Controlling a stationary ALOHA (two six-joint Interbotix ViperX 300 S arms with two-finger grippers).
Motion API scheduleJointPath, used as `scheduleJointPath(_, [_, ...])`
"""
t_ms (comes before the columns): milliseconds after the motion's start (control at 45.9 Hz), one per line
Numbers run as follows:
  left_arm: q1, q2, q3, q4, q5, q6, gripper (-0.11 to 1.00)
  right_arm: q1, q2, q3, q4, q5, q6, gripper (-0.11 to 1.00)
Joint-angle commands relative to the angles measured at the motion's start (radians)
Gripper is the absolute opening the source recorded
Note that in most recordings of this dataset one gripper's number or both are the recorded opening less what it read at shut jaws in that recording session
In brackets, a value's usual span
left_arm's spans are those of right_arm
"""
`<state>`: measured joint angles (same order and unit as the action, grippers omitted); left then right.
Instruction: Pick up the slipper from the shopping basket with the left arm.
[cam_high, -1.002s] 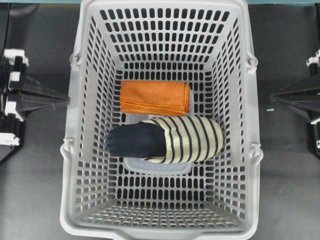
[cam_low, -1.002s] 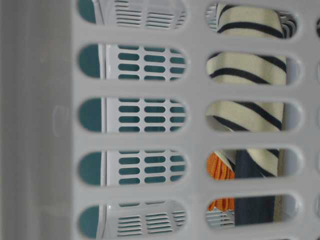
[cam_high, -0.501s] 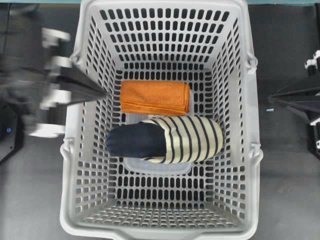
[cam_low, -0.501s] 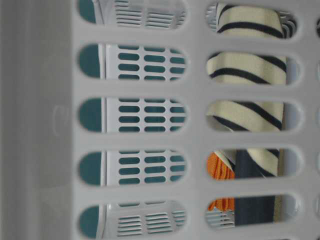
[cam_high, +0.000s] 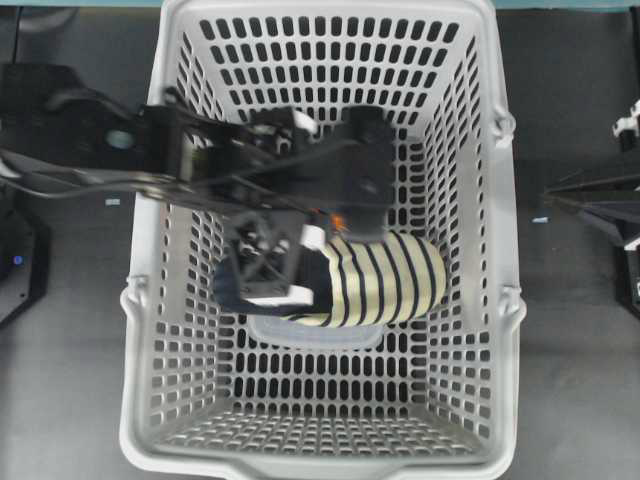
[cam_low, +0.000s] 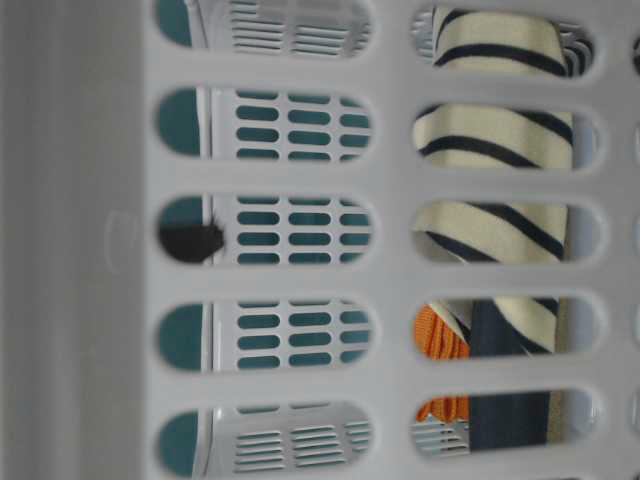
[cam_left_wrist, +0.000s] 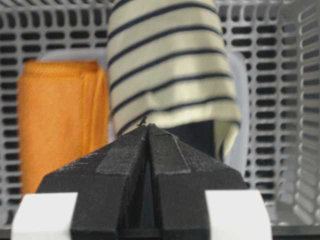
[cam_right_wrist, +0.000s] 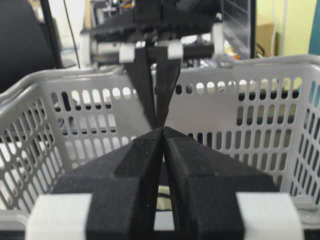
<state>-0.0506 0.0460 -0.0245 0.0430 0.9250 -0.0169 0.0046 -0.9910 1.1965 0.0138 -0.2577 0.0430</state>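
A large light grey shopping basket (cam_high: 470, 300) with slotted walls fills the overhead view and serves as the landmark. On its floor, near the middle, lies 1 slipper (cam_high: 385, 280), cream with thin navy stripes and a dark navy insole at the open heel. Its long axis runs across the basket from side wall to side wall, heel toward the left wall. A folded orange cloth (cam_left_wrist: 60, 125) lies just beside the slipper, toward the basket's far wall.

The left arm (cam_high: 200, 155) reaches over the basket's left wall and bends down into it. The left gripper (cam_left_wrist: 148, 127) hangs above the slipper's heel end, fingers pressed together and holding nothing. From the wrist view, the slipper extends straight ahead of the closed tips, lengthwise away from them.

The right gripper (cam_right_wrist: 163, 131) waits outside the basket's right wall, also closed and empty. The left arm is far nearer. To grasp, the closed fingers would likely need to part first.
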Motion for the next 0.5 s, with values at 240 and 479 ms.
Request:
scheduleJointPath(240, [-0.006, 0.130, -0.160, 0.003, 0.146, -0.110, 0.68, 0.021, -0.060, 0.005, 0.003, 0.009, 0.002, 0.00])
scheduleJointPath(479, [-0.017, 0.195, -0.158, 0.003, 0.138, -0.123, 0.89, 0.049, -0.100, 0.009, 0.003, 0.014, 0.002, 0.00])
